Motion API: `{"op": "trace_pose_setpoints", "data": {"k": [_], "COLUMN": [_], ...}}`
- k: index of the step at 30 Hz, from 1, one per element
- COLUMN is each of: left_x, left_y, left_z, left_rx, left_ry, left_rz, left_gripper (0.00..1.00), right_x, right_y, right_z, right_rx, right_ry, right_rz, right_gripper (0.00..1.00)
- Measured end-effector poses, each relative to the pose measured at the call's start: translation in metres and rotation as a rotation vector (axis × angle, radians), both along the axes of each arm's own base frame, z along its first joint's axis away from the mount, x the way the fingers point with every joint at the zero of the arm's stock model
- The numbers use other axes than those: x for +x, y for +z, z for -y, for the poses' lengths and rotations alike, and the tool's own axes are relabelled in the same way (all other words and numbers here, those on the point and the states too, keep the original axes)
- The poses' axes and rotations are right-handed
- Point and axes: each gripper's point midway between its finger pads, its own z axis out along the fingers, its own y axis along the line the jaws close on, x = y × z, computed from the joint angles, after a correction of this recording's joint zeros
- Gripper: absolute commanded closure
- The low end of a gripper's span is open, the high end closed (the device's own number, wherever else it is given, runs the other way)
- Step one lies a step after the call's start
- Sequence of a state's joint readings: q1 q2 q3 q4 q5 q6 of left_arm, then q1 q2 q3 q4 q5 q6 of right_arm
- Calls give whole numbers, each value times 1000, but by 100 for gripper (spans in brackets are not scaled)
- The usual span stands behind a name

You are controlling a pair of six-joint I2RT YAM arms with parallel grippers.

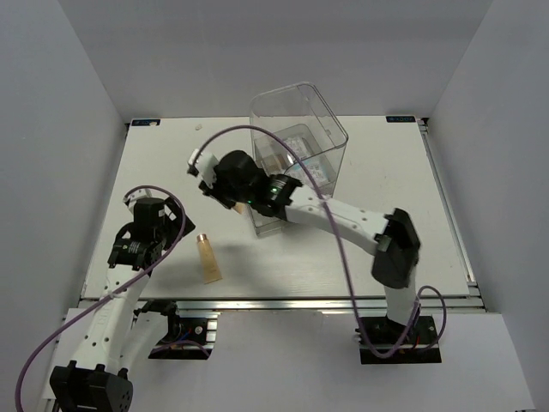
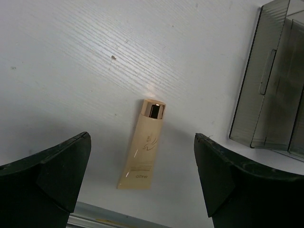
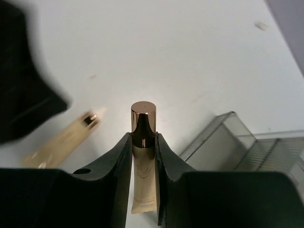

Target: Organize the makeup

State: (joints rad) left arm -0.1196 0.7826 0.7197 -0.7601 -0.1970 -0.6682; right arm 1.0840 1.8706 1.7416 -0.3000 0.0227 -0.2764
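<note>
One slim tan tube with a gold cap lies flat on the table near the front edge. It also shows in the left wrist view and, blurred, in the right wrist view. My left gripper hovers over it, open and empty. My right gripper is shut on a second tan tube, gold cap pointing out past the fingertips, just left of the clear box. White-and-blue packets lie inside the box. No sponges can be made out.
The tall clear plastic box stands at the back middle of the table; its corner shows in the left wrist view and the right wrist view. The table's front edge runs just in front of the lying tube.
</note>
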Motion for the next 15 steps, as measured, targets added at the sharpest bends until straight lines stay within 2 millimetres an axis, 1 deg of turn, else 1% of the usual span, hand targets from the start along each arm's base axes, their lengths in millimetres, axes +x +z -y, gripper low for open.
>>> {"op": "trace_pose_setpoints", "data": {"k": [1,2,3,6,8,10,11,12,14,15], "left_x": [-1,-2,-4,-6,-6,-5,-4,-4,-3,-3], "left_y": [-3,-6,-9,-14,-15,-13,-12,-12,-11,-11], "left_z": [1,3,4,9,11,13,14,15,16,17], "left_rx": [-7,-20,-30,-59,-74,-86,-91,-95,-100,-103], "left_ry": [2,-1,-1,-5,-7,-11,-14,-17,-21,-23], "left_rz": [-4,-9,-15,-22,-18,-9,-4,0,4,5], "left_gripper": [2,2,2,2,2,2,2,2,2,2], "right_x": [18,34,48,83,107,129,138,146,161,167], "right_y": [-1,-6,-15,-46,-60,-75,-81,-85,-89,-88], "right_z": [-9,-12,-10,5,12,25,34,41,55,60], "right_rx": [11,13,-1,-85,-112,-146,-166,-179,-200,-197], "right_ry": [-82,-156,-224,-401,-484,-551,-581,-606,-649,-665], "right_rz": [15,30,44,84,103,121,129,138,152,155], "right_gripper": [100,100,100,100,100,97,95,89,81,73]}}
